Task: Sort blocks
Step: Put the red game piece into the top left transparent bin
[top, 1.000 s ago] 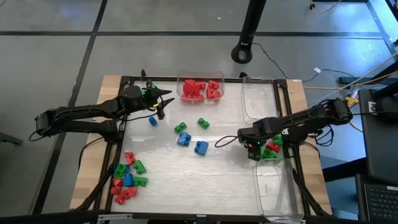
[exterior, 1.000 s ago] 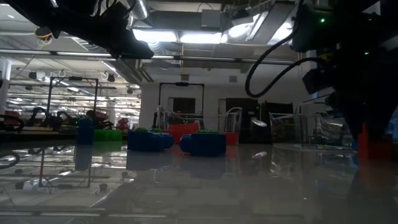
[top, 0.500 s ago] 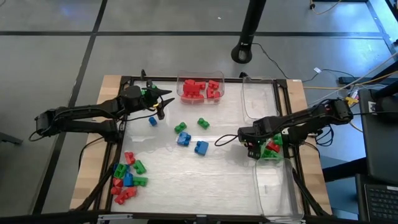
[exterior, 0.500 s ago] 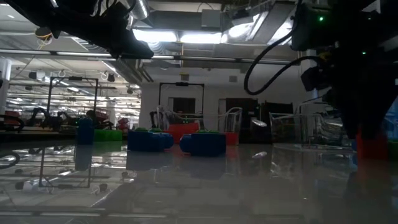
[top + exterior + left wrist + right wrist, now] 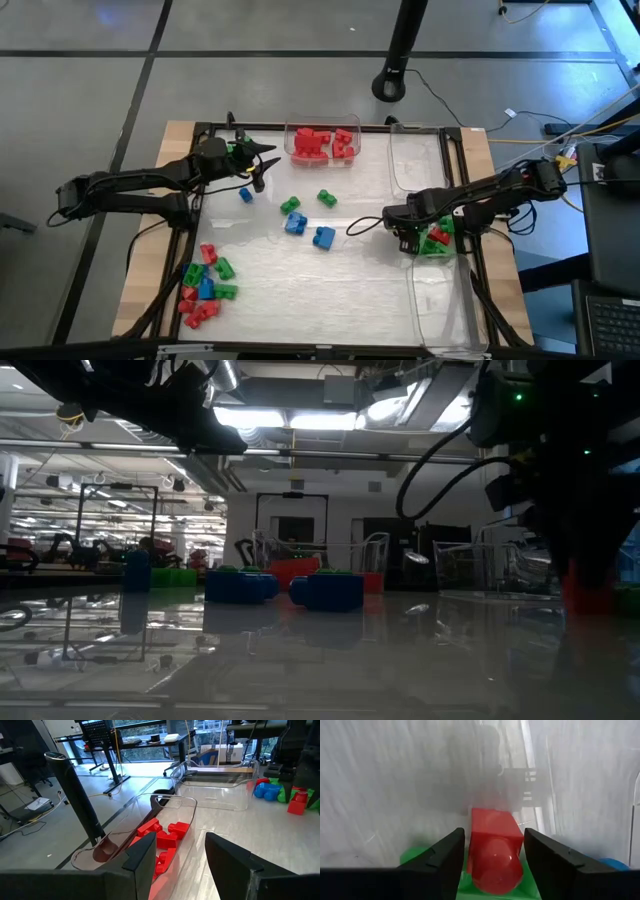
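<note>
I'm holding my right gripper [image 5: 492, 857] still, fingers straddling the small red studded plastic brick [image 5: 492, 851] without clamping, to pull it off the green brick [image 5: 417, 856].

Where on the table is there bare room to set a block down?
Bare: the near middle between the mixed pile and the near clear bin. Crowded: around the blue blocks at centre and the right hand.

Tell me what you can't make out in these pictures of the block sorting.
- Right gripper: its fingers flank a red block, but contact cannot be seen in the right wrist view; from above the arm covers it.
- Left gripper: something green shows at it from above, too small to tell whether held.
- Low view: the right arm's dark bulk hides the blocks beneath it.
- Block pile: overlapping, uncountable.
</note>
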Motion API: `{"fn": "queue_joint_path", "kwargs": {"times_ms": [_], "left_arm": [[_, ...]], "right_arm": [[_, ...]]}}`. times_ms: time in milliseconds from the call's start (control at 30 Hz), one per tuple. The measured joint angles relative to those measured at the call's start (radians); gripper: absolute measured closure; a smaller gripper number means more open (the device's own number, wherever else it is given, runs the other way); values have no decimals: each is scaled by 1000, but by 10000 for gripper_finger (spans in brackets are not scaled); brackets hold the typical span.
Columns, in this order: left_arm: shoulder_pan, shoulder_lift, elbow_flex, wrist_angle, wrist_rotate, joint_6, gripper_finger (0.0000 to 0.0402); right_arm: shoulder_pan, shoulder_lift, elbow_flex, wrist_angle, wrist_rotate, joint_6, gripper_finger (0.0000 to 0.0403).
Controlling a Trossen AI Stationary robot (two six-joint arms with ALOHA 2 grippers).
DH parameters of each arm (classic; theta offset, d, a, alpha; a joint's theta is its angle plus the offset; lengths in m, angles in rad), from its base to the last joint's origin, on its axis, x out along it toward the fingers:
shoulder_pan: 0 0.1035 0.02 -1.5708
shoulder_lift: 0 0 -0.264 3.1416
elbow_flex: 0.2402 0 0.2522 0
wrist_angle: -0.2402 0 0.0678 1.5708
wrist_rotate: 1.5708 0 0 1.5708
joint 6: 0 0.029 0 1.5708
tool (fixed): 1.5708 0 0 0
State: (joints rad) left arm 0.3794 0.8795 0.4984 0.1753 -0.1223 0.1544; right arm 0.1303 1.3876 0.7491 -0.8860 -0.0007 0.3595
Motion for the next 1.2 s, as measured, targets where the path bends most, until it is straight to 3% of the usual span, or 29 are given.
{"fn": "queue_joint_path", "kwargs": {"times_ms": [367, 633, 933, 1200], "left_arm": [[0, 0, 0, 0, 0, 0, 243], [0, 0, 0, 0, 0, 0, 243], [0, 0, 0, 0, 0, -1, 243], [0, 0, 0, 0, 0, -1, 243]], "right_arm": [[0, -1, 1, -8, -21, 0, 205], [0, -2, 3, -8, -10, -30, 272], [0, -2, 11, -8, -11, -86, 258], [0, -2, 151, -5, 4, -191, 269]]}}
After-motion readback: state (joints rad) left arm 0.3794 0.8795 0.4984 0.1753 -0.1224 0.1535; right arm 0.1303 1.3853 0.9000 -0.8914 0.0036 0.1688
